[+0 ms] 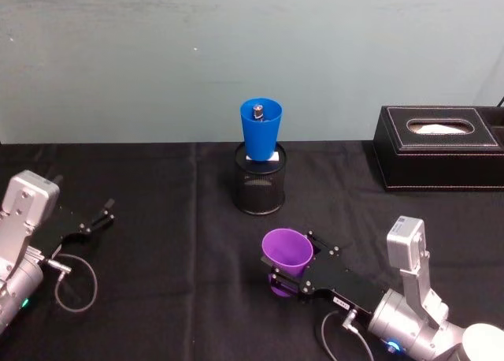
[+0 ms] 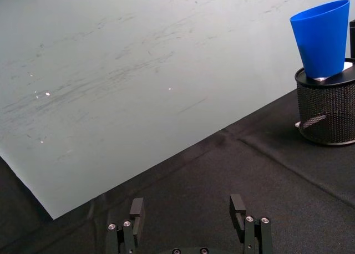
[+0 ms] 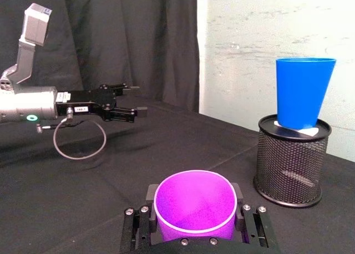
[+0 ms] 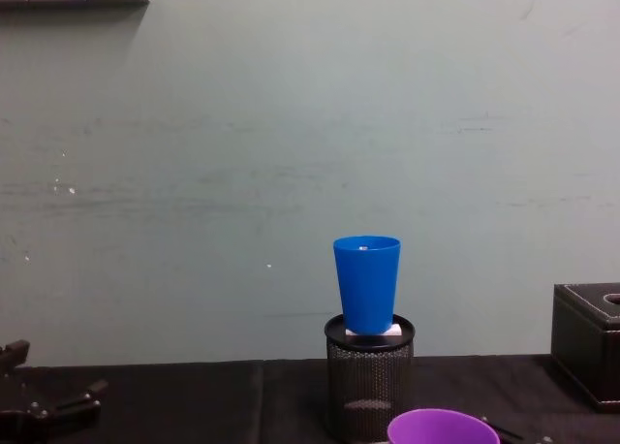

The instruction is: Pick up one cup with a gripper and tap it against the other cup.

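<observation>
The purple cup (image 1: 287, 252) stands mouth up near the front of the black table, and my right gripper (image 1: 290, 263) is shut on it, one long black jaw on each side. In the right wrist view the purple cup (image 3: 194, 201) sits between the two fingers (image 3: 151, 194), and its rim (image 4: 443, 428) shows at the bottom of the chest view. I cannot tell whether its base touches the cloth. The blue cup (image 1: 261, 127) stands upright on top of the black mesh pen holder (image 1: 261, 184), beyond the purple cup and slightly left. My left gripper (image 1: 106, 213) rests open at the far left.
A black tissue box (image 1: 441, 144) stands at the back right. A loop of cable (image 1: 75, 282) lies by the left arm. A pale green wall runs along the table's far edge. Bare black cloth lies between the purple cup and the pen holder.
</observation>
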You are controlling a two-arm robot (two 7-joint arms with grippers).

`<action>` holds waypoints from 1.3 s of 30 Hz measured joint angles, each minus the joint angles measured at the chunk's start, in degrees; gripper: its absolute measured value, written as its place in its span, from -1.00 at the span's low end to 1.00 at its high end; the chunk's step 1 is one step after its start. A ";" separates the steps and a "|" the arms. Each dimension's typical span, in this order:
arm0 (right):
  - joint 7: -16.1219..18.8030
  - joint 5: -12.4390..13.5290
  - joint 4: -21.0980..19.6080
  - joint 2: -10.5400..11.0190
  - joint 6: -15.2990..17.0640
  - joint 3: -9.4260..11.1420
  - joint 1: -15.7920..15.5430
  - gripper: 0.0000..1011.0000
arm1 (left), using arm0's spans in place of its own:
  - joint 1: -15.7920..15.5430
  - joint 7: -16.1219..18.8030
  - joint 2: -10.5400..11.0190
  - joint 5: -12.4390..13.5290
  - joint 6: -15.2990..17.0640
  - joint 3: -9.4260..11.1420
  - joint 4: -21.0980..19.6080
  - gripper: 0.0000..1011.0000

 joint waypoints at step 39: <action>0.32 -0.55 -1.14 -0.81 -0.56 1.36 -0.46 0.98 | 0.00 0.00 0.00 0.00 0.00 0.00 0.00 0.98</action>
